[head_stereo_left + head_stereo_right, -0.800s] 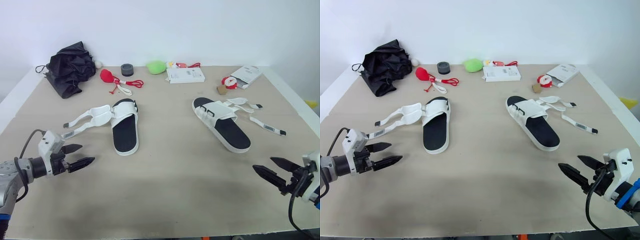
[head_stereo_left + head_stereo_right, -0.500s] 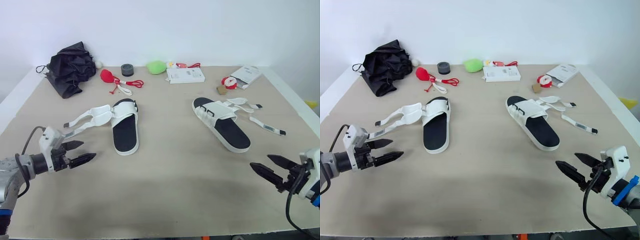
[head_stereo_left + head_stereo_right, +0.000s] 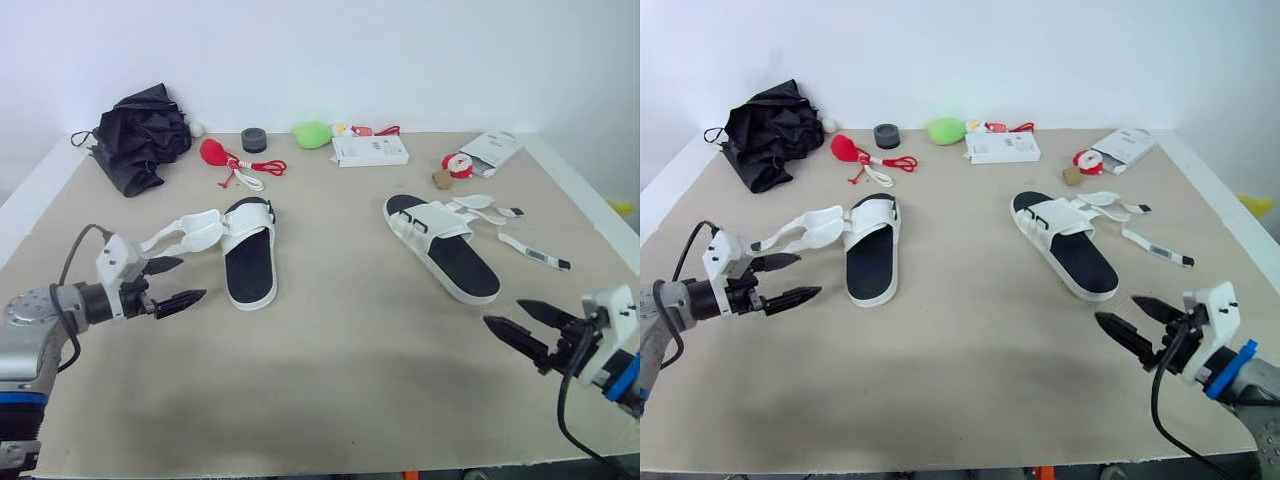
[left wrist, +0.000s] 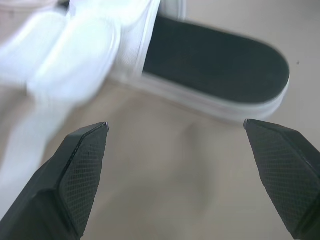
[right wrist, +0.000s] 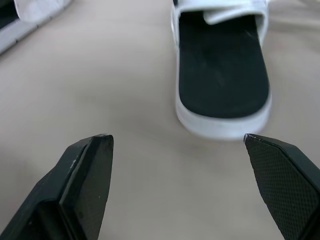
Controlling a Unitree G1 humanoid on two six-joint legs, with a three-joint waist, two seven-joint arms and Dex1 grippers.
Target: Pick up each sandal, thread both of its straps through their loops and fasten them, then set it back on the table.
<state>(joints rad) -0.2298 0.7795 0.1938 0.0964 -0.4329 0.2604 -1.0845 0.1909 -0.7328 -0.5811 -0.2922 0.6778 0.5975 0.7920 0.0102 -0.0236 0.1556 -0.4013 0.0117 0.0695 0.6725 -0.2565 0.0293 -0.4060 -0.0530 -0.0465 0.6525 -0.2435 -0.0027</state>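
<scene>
Two white sandals with black footbeds lie flat on the beige table. The left sandal [image 3: 248, 262] has both straps [image 3: 185, 231] unfastened and splayed to its left. The right sandal [image 3: 442, 253] lies at centre right, its loose straps [image 3: 520, 243] trailing to its right. My left gripper [image 3: 172, 283] hovers open just left of the left sandal, close below its straps, and its wrist view shows that sandal [image 4: 200, 65] ahead. My right gripper [image 3: 520, 326] is open near the table's front right, short of the right sandal's heel [image 5: 222, 90]. Neither holds anything.
Along the back of the table lie a black folded umbrella [image 3: 140, 135], a red object with cord [image 3: 230, 160], a dark round puck [image 3: 255, 140], a green soft item [image 3: 312, 133], a white box [image 3: 370, 151] and an open white packet [image 3: 490, 152].
My left gripper has moved up and to the right, closer to the left sandal's straps. My right gripper has moved a little left and forward toward the right sandal. Both stay open.
</scene>
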